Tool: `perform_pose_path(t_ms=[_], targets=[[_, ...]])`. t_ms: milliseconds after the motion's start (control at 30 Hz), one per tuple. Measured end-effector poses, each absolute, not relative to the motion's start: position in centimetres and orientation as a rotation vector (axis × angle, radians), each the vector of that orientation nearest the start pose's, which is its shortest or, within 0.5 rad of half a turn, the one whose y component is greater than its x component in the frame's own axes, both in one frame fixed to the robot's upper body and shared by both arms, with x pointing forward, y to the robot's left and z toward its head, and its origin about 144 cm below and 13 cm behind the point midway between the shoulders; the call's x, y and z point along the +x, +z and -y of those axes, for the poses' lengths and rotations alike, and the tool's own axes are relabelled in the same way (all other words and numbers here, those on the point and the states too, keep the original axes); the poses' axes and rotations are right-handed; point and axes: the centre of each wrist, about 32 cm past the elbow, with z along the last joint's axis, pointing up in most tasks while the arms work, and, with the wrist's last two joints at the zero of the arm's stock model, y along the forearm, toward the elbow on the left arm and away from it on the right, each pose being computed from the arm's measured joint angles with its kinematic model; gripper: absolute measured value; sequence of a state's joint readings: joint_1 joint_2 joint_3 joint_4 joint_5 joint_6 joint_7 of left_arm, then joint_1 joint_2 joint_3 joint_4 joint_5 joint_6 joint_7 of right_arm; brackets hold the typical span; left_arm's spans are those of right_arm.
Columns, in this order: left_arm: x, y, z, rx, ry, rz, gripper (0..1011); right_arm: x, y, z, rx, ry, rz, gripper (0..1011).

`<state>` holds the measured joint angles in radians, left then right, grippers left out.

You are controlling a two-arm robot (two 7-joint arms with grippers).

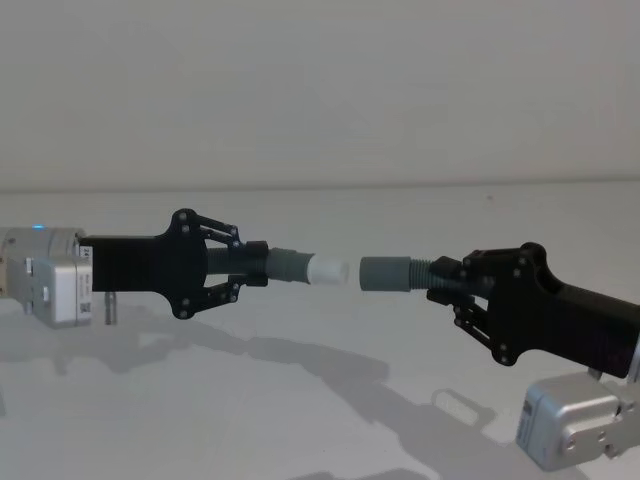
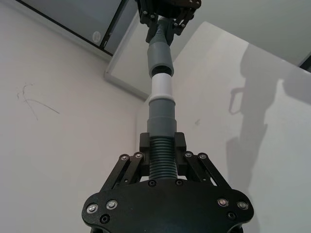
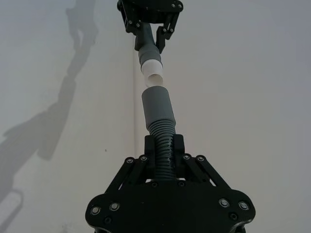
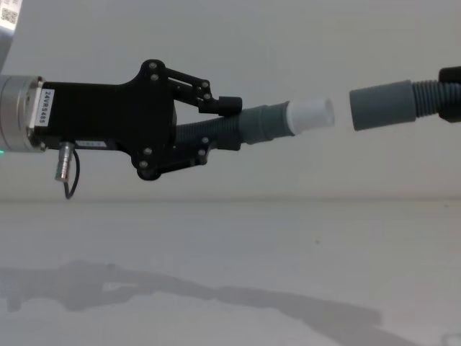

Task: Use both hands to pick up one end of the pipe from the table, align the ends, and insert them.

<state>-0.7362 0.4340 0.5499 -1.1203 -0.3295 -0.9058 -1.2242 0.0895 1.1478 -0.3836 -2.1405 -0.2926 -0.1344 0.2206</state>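
Both pipe pieces hang in the air above the white table (image 1: 300, 410). My left gripper (image 1: 256, 265) is shut on the corrugated part of one piece (image 4: 252, 126), whose narrow end with a white tip (image 1: 328, 270) points right. From the right, my right gripper (image 1: 442, 282) is shut on the other piece, its wider grey socket (image 1: 385, 274) facing the tip. A small gap separates the two ends. In the chest view the tip (image 4: 311, 115) and the socket (image 4: 382, 108) are roughly level. In the right wrist view the tip (image 3: 152, 69) sits slightly off the socket's (image 3: 158, 104) line.
The table (image 4: 216, 274) under both arms carries the arms' shadows. A pale wall stands behind it.
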Motion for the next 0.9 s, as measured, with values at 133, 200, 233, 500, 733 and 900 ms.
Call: perform_pose_path(t_ms=[133,200,233,500,733,900], targets=[[62.04,127.47,-27.08,0.023,-0.051,1.023,262,40.30,131.89,29.60,-0.630,-0.484,1.214,193],[62.04,127.47,-27.08,0.023,-0.051,1.023,262,40.24,131.92,29.54,-0.630,-0.483,1.210,194],[62.04,127.47,-27.09,0.023,-0.051,1.023,262,40.21,131.93,29.51,-0.630,-0.483,1.208,194],[62.04,127.47,-27.08,0.023,-0.051,1.023,262,40.05,132.01,29.17,-0.631,-0.484,1.189,194],[62.04,127.47,-27.09,0.023,-0.051,1.023,261,40.06,132.04,28.92,-0.636,-0.486,1.178,194],[62.04,127.47,-27.08,0.023,-0.051,1.023,262,40.07,132.05,28.76,-0.637,-0.487,1.174,194]])
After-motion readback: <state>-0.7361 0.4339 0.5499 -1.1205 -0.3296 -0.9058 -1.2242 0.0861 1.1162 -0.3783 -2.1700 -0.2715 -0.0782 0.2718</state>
